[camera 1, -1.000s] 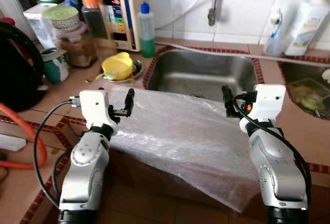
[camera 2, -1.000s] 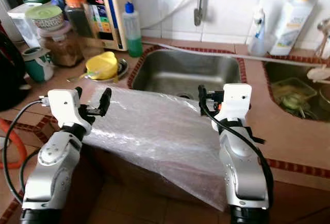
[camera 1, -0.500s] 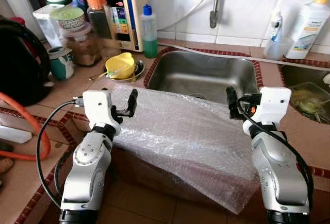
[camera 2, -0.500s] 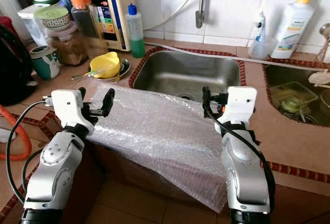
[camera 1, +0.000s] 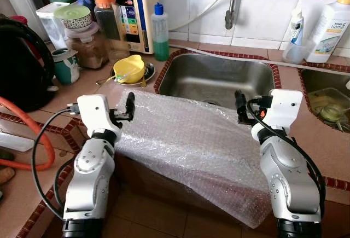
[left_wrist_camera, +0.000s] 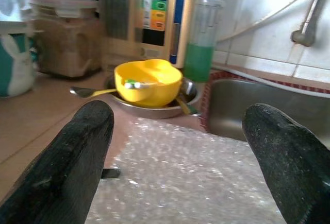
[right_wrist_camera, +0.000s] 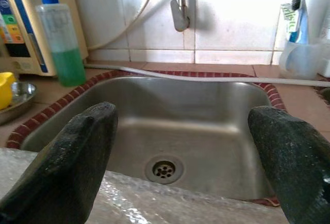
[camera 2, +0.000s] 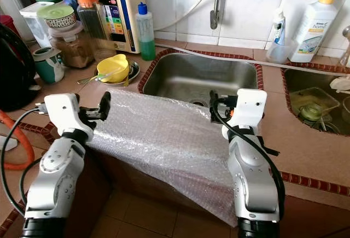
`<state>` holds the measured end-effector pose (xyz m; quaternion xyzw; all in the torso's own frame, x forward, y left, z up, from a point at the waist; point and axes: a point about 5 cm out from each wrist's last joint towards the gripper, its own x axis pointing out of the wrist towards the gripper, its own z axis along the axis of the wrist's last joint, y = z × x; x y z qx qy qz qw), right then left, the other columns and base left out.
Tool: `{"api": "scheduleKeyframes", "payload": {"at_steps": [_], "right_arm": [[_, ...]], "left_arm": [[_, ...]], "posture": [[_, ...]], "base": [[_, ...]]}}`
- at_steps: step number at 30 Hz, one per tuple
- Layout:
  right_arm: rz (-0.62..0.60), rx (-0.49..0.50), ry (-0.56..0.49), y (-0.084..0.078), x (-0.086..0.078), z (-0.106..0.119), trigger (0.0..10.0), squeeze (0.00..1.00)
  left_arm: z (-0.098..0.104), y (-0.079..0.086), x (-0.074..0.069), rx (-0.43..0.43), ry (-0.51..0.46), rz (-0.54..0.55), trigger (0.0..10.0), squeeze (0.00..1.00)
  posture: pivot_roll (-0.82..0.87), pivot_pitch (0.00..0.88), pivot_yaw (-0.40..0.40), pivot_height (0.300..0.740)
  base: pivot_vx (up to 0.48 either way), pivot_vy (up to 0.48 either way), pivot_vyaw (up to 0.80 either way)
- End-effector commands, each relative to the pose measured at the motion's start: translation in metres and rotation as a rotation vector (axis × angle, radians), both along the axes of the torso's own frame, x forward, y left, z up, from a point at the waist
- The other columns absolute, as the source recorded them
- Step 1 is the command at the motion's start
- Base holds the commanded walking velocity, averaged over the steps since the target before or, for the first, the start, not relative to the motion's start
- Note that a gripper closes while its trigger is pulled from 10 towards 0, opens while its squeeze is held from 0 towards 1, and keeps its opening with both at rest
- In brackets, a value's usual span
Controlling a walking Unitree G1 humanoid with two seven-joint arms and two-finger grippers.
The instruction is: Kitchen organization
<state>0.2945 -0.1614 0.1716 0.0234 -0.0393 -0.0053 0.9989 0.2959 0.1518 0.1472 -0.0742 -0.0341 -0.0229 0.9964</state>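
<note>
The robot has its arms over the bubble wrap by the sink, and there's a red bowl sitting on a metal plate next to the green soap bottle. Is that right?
Almost. The bowl is yellow, not red, as the left eye view shows. The rest holds: it sits on the metal plate beside the green soap bottle, and both arms reach over the bubble wrap by the sink.

Both pincers — left pincer [camera 1: 129, 102], right pincer [camera 1: 238, 102] — agape

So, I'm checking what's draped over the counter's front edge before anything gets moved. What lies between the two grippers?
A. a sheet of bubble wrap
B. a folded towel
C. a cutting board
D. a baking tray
A: a clear sheet of bubble wrap covers the counter edge in front of the sink, between the left gripper and right gripper.
</note>
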Motion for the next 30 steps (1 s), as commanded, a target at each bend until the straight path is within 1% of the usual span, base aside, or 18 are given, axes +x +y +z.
{"api": "scheduleKeyframes", "payload": {"at_steps": [1, 4, 5, 7, 8, 15, 18, 21, 25, 26, 28, 29, 30], "right_arm": [[0.012, 0.000, -0.014, 0.0021, 0.0014, 0.0052, 10.0, 0.00], [0.008, -0.005, -0.015, 0.0004, 0.0032, 0.0066, 10.0, 0.00], [0.005, -0.006, -0.016, -0.0006, 0.0045, 0.0072, 10.0, 0.00], [-0.001, -0.003, -0.018, -0.0017, 0.0062, 0.0075, 10.0, 0.00], [-0.002, -0.005, -0.021, -0.0016, 0.0069, 0.0079, 10.0, 0.00], [0.000, -0.026, -0.031, 0.0005, 0.0091, 0.0091, 10.0, 0.00], [0.004, -0.024, -0.030, 0.0011, 0.0098, 0.0087, 10.0, 0.00], [0.023, -0.033, -0.045, 0.0026, 0.0087, 0.0110, 10.0, 0.00], [0.019, -0.008, -0.026, 0.0010, 0.0089, 0.0084, 10.0, 0.00], [0.024, -0.001, -0.050, 0.0011, 0.0082, 0.0116, 10.0, 0.00], [0.013, -0.032, -0.033, 0.0012, 0.0090, 0.0110, 10.0, 0.00], [0.014, -0.029, -0.033, 0.0014, 0.0091, 0.0108, 10.0, 0.00], [-0.004, -0.070, -0.037, 0.0007, 0.0088, 0.0108, 10.0, 0.00]], "left_arm": [[0.0066, -0.0034, 0.0035, 0.012, -0.031, -0.013, 10.0, 0.00], [0.0078, -0.0051, 0.0057, 0.027, -0.049, -0.012, 10.0, 0.00], [0.0098, -0.0046, 0.0070, 0.040, -0.075, 0.000, 10.0, 0.00], [0.0102, -0.0023, 0.0090, 0.074, -0.074, 0.030, 10.0, 0.00], [0.0098, -0.0013, 0.0102, 0.076, -0.067, 0.036, 10.0, 0.00], [0.0086, -0.0028, 0.0110, 0.019, -0.046, 0.007, 10.0, 0.00], [0.0087, -0.0010, 0.0113, 0.044, -0.050, 0.033, 10.0, 0.00], [0.0080, 0.0016, 0.0098, 0.052, -0.056, 0.035, 10.0, 0.00], [0.0067, 0.0012, 0.0081, 0.054, -0.054, 0.034, 10.0, 0.00], [0.0072, 0.0000, 0.0072, 0.067, -0.061, 0.023, 10.0, 0.00], [0.0067, -0.0011, 0.0059, 0.062, -0.058, 0.012, 10.0, 0.00], [0.0065, -0.0013, 0.0058, 0.062, -0.057, 0.011, 10.0, 0.00], [0.0059, -0.0020, 0.0049, 0.059, -0.056, 0.004, 10.0, 0.00]], "posture": [[0.02, 0.000, 0.046, 0.740], [0.02, 0.000, 0.052, 0.740], [0.02, 0.000, 0.053, 0.740], [0.02, 0.000, 0.055, 0.740], [0.02, 0.000, 0.055, 0.740], [0.03, 0.000, 0.054, 0.740], [0.03, 0.000, 0.049, 0.740], [0.03, 0.000, 0.041, 0.740], [0.03, 0.000, 0.036, 0.740], [0.03, 0.000, 0.033, 0.740], [0.03, 0.000, 0.032, 0.740], [0.03, 0.000, 0.032, 0.740], [0.03, 0.000, 0.030, 0.740]], "base": [[0.000, 0.000, -0.57], [0.000, 0.000, -0.79], [0.000, 0.000, -0.79], [0.000, 0.000, -0.79], [0.000, 0.000, -0.79], [0.000, 0.000, -0.79], [0.000, 0.000, -0.79], [0.000, 0.000, -0.72], [0.000, 0.000, 0.00], [0.000, 0.000, 0.00], [0.000, 0.000, 0.00], [0.000, 0.000, 0.00], [0.000, 0.000, 0.00]]}}
